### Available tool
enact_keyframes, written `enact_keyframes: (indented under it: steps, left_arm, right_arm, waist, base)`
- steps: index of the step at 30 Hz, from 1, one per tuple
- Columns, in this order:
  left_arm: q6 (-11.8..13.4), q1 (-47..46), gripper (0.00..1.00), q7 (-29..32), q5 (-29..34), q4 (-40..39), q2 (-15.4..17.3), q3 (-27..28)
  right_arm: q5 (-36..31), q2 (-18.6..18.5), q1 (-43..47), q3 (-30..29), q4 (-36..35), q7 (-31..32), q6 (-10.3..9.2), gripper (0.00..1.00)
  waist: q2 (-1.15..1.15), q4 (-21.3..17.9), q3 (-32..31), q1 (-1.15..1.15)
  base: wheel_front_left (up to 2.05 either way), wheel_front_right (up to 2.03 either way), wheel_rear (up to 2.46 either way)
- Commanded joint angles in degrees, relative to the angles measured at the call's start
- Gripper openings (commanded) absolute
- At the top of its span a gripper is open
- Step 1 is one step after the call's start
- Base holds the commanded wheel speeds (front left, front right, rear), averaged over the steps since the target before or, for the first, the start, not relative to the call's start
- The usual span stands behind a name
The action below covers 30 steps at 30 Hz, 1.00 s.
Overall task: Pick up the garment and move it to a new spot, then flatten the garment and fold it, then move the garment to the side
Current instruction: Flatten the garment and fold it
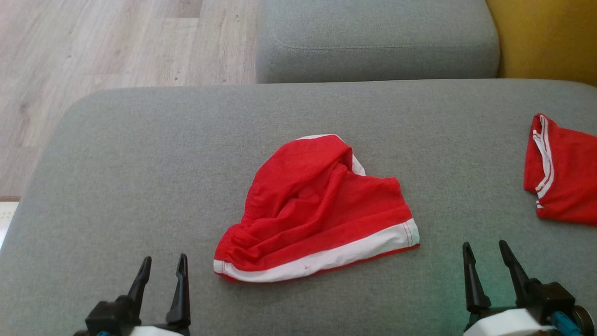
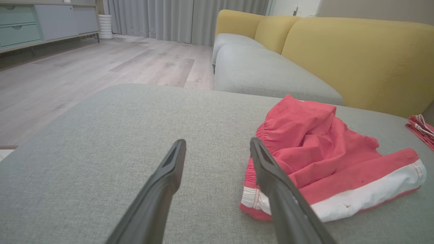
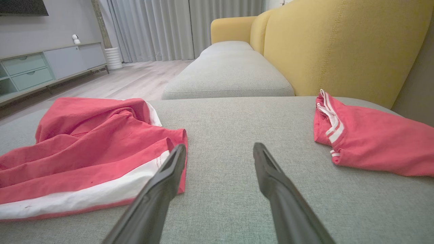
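Take the crumpled red garment (image 1: 317,210), lying in the middle of the grey cushion (image 1: 140,163), by its white hem band (image 1: 326,259) at two well-apart points so it lifts without bunching. Which layer lies on top near its 12 o'clock fold is hard to tell. Your left gripper (image 1: 165,258) sits at its 8 o'clock and your right gripper (image 1: 485,244) at 4 o'clock, both raised, fingers apart, empty.

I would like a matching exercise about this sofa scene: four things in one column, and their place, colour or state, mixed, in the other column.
1. crumpled garment
2. second garment
3. left hand
4. sofa backrest

a. yellow
b. open and empty
c. middle of the grey cushion
d. far right of the cushion

Pairs: 1-c; 2-d; 3-b; 4-a
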Motion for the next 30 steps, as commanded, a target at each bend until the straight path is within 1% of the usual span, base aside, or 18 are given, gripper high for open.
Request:
enact_keyframes:
  steps: [1, 5, 8, 10, 13, 14, 15, 19, 21, 24, 30]
  left_arm:
    - [-0.51, -2.18, 1.0, -0.7, 0.5, -1.17, -0.38, 2.24]
    - [-1.16, -2.3, 1.0, -0.7, 0.3, 1.14, -0.43, 1.03]
    - [-0.97, -3.48, 1.0, 0.28, 0.37, 3.92, -0.43, -0.09]
    - [-1.45, -4.86, 1.0, 3.29, 0.55, 4.64, -0.14, -1.1]
    - [-2.57, -6.87, 1.0, 9.99, 0.42, 4.52, 0.99, -2.66]
    - [-2.97, -7.54, 1.0, 12.18, 0.2, 4.35, 1.44, -3.1]
    - [-2.97, -7.54, 1.0, 12.18, 0.2, 4.35, 1.44, -3.1]
    - [-4.05, -10.38, 1.0, 18.38, -0.2, 3.64, 3.51, -4.45]
    - [-4.28, -11.54, 1.0, 19.98, -0.81, 3.14, 4.0, -4.49]
    - [-4.62, -12.92, 1.0, 21.66, -1.54, 2.71, 4.93, -4.71]
    - [-5.38, -14.95, 1.0, 24.01, -4.55, 2.64, 6.6, -5.93]
  right_arm:
    - [0.12, -0.49, -1.74, 1.66, -1.59, -0.62, 0.39, 1.0]
    - [-0.79, -0.49, -2.61, 3.81, -1.33, -0.57, 0.39, 1.0]
    - [-1.21, -0.74, -4.74, 7.13, -1.66, 2.78, 0.39, 1.0]
    - [0.02, -2.39, -6.44, 10.59, -2.12, 6.89, 0.39, 1.0]
    - [3.32, -6.92, -9.15, 16.24, -2.52, 14.4, 0.39, 1.0]
    - [4.32, -8.44, -10.13, 17.45, -2.62, 16.64, 0.39, 1.0]
    - [4.32, -8.44, -10.13, 17.45, -2.62, 16.64, 0.39, 1.0]
    - [8.02, -12.87, -13.65, 20.48, -2.47, 23.41, 0.39, 1.0]
    - [9.74, -14.38, -14.97, 21.62, -2.09, 25.5, 0.39, 1.0]
    - [11.8, -16.14, -16.85, 23.39, -1.3, 27.03, 0.39, 1.0]
    - [14.22, -18.08, -19.71, 25.28, 0.71, 28.49, 0.39, 1.0]
  waist:
    - [0.0, -0.11, 0.03, 0.0]
    - [0.0, -0.31, 0.29, 0.0]
    - [0.0, -0.27, 0.75, 0.0]
    - [0.0, -0.07, 1.28, 0.0]
    - [0.0, 0.45, 2.6, 0.0]
    - [0.0, 0.67, 3.12, 0.0]
    - [0.0, 0.67, 3.12, 0.0]
    - [0.0, 1.66, 5.11, 0.0]
    - [0.0, 2.09, 5.96, 0.0]
    - [0.0, 2.55, 7.14, 0.0]
    - [0.0, 2.95, 9.02, 0.0]
  base:
    - [0.0, 0.0, 0.0]
    - [0.0, 0.0, 0.0]
    - [0.0, 0.0, 0.0]
    - [0.0, 0.0, 0.0]
    - [0.0, 0.0, 0.0]
    - [0.0, 0.0, 0.0]
    - [0.0, 0.0, 0.0]
    - [0.0, 0.0, 0.0]
    - [0.0, 0.0, 0.0]
    - [0.0, 0.0, 0.0]
    - [0.0, 0.0, 0.0]
